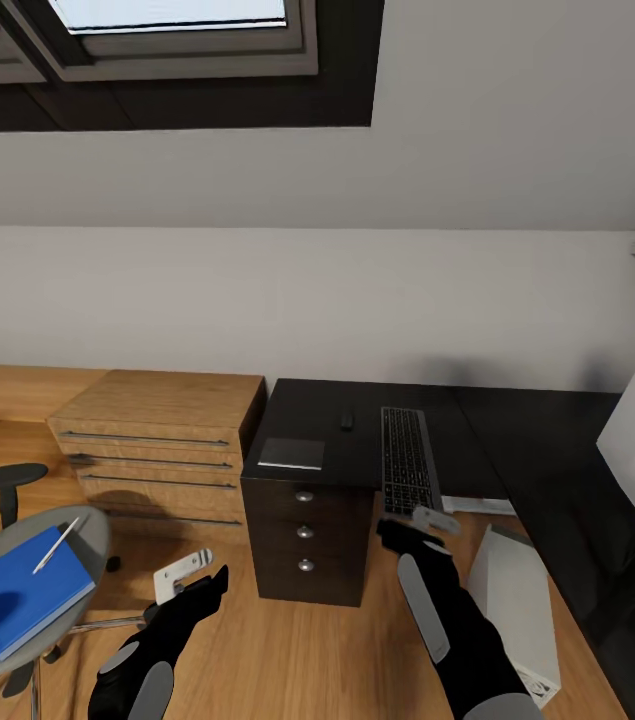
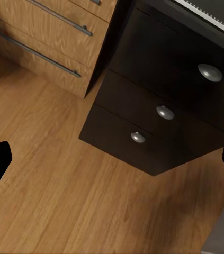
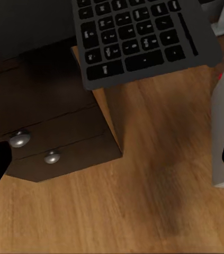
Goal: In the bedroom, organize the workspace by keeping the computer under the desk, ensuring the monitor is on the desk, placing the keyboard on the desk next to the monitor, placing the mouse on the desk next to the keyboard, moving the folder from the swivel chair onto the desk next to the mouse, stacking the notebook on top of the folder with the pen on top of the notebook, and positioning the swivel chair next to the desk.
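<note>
While my left gripper (image 1: 185, 578) and right gripper (image 1: 419, 524) hang with jaws apart, the keyboard (image 1: 409, 459) juts past the glossy black surface (image 1: 357, 450) edge. Also there lie the mouse (image 1: 347, 421) and notebook (image 1: 292, 454). The blue folder (image 1: 27, 592) (silvery pen (image 1: 55, 545) atop) rests on the swivel chair (image 1: 97, 530); wood floor (image 1: 307, 650) lies open between.

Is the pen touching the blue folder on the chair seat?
Touching. In the head view the pen lies flat across the upper part of the folder, with no gap visible between them.
</note>
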### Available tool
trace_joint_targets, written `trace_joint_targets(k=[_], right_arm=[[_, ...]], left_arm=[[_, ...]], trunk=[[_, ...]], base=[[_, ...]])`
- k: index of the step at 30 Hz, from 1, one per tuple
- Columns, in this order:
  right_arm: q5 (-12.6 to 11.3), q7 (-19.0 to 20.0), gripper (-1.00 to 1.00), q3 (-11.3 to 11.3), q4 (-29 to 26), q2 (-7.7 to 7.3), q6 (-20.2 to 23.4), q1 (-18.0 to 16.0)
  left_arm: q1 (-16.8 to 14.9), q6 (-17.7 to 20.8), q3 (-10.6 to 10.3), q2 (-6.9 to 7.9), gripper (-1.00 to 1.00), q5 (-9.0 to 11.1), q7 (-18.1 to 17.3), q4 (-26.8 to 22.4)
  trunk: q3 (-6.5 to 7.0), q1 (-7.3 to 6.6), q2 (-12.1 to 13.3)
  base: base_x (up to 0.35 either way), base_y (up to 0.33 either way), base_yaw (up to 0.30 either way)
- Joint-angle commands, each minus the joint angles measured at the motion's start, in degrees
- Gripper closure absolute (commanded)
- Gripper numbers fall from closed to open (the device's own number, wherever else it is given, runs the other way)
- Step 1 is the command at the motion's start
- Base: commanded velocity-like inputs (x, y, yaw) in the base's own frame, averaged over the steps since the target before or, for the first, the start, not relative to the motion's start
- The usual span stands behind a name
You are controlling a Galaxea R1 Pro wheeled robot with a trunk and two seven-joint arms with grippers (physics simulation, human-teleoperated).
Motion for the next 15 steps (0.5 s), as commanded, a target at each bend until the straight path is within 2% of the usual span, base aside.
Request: trace_joint_targets(k=[1, 9, 15], right_arm=[[-0.06, -0.54, -1.0, 0.21, -0.55, 0.0, 0.27, -0.03], [0.55, -0.07, -1.0, 0.44, -1.42, 0.0, -0.49, 0.04], [0.73, 2.84, -1.0, 0.32, -1.78, 0.0, -0.84, 0.07]], left_arm=[[-0.03, 0.12, -0.07, 0.01, -1.0, 0.6, 0.52, -0.09], [-0.02, 0.12, -0.07, 0.01, -1.0, 0.59, 0.49, -0.09], [0.0, 0.06, -0.01, 0.01, -1.0, 0.63, 0.57, -0.09]], trunk=[[-0.07, 0.01, -0.05], [-0.07, 0.01, -0.05], [-0.07, 0.01, -0.05]], base=[[0.0, 0.0, 0.0], [0.0, 0.0, 0.0], [0.0, 0.0, 0.0]])
